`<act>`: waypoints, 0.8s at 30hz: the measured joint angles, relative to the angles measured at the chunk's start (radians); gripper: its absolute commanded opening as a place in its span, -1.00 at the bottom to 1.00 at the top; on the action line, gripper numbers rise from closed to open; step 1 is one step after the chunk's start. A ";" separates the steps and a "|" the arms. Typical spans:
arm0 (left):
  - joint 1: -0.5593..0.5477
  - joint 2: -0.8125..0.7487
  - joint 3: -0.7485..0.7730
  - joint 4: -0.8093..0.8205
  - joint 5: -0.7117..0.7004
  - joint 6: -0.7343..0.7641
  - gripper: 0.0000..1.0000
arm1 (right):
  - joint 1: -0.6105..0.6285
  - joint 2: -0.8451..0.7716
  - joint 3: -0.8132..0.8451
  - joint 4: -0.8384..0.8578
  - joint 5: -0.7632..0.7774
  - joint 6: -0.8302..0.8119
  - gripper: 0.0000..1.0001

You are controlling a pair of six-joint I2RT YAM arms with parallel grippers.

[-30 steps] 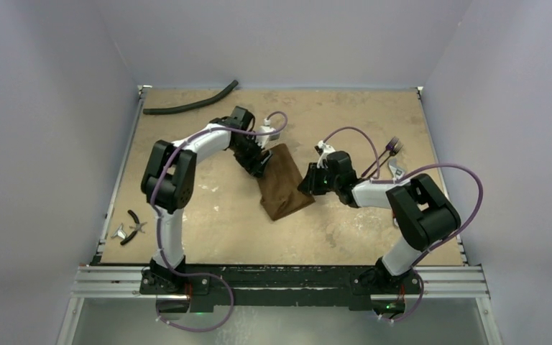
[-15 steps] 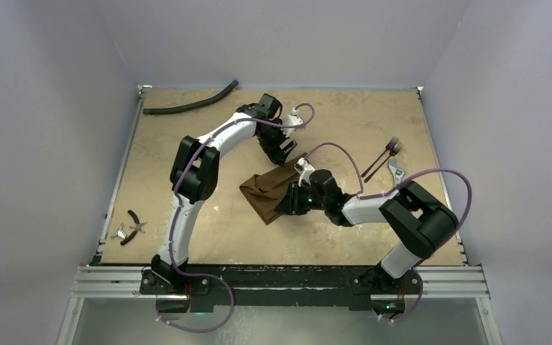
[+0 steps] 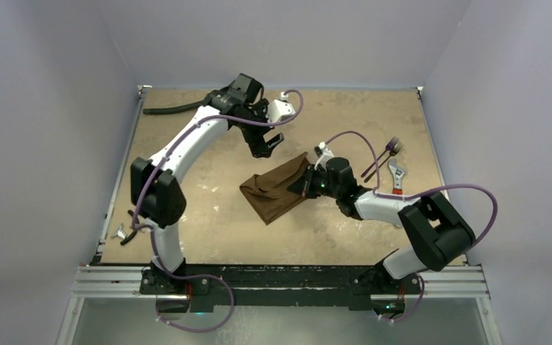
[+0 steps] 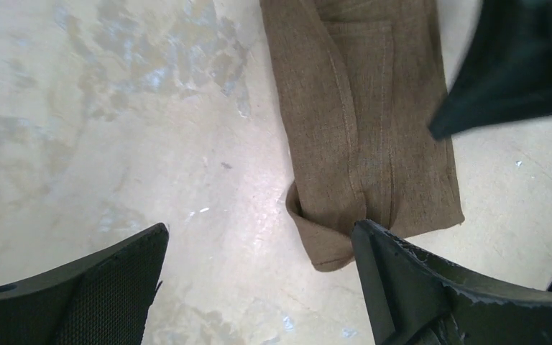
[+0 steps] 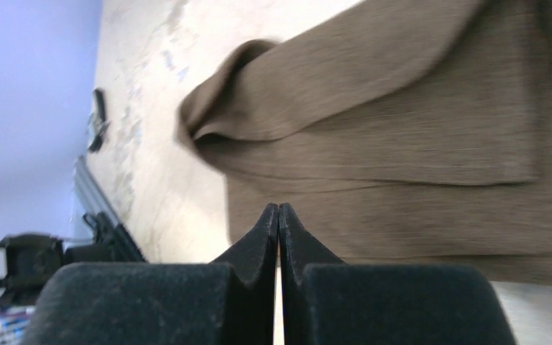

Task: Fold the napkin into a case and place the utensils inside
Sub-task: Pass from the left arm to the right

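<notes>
The brown napkin lies folded in a long strip in the middle of the table, one end rolled over. My left gripper hangs above the table just behind the napkin, jaws wide open and empty. My right gripper is at the napkin's right end, shut, its tips meeting low over the cloth with nothing visible between them. Its black body shows in the left wrist view. The purplish utensils, a fork among them, lie on the table at the right.
A silver wrench lies beside the utensils. A black hose runs along the back left, partly behind the left arm. Pliers and a small metal piece sit at the left edge. Walls close in on three sides.
The napkin has been swung from standing lengthwise to lying slantwise to the left. My left gripper let go, opened wide and pulled back. My right gripper closed at the napkin's right end.
</notes>
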 measured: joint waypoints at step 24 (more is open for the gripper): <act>-0.055 -0.224 -0.611 0.270 -0.055 0.122 0.78 | -0.234 0.041 0.132 -0.232 0.161 -0.023 -1.00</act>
